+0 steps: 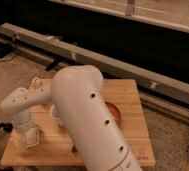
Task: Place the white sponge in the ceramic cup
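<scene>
The white sponge [32,140] lies flat near the front left corner of the wooden table [130,95]. My gripper [25,134] hangs from the white arm's wrist and reaches straight down onto the sponge, partly covering it. The ceramic cup [54,114] stands to the right of the gripper, a short way back. Its right side is hidden behind my big white arm [88,120].
An orange bowl [113,113] peeks out right of the arm. The table's front edge is close below the sponge. A long metal rail [88,56] runs behind the table.
</scene>
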`<action>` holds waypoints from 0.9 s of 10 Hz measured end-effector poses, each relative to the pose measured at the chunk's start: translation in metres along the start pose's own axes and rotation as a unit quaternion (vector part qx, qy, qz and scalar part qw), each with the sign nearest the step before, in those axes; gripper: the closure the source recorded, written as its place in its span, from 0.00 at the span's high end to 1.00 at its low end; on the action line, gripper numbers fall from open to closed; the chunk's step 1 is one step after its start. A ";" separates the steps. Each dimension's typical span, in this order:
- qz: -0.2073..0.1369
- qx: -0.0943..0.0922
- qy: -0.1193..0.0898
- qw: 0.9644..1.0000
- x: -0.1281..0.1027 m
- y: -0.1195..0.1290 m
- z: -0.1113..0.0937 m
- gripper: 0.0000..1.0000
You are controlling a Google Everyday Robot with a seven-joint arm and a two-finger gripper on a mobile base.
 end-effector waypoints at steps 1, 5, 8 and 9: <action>0.001 0.001 0.001 1.000 -0.003 0.000 0.003 0.80; 0.002 0.009 0.009 1.000 -0.006 0.003 0.008 0.80; -0.002 0.021 0.014 1.000 -0.007 0.007 0.007 0.68; -0.004 0.024 0.013 1.000 -0.007 0.008 0.006 0.60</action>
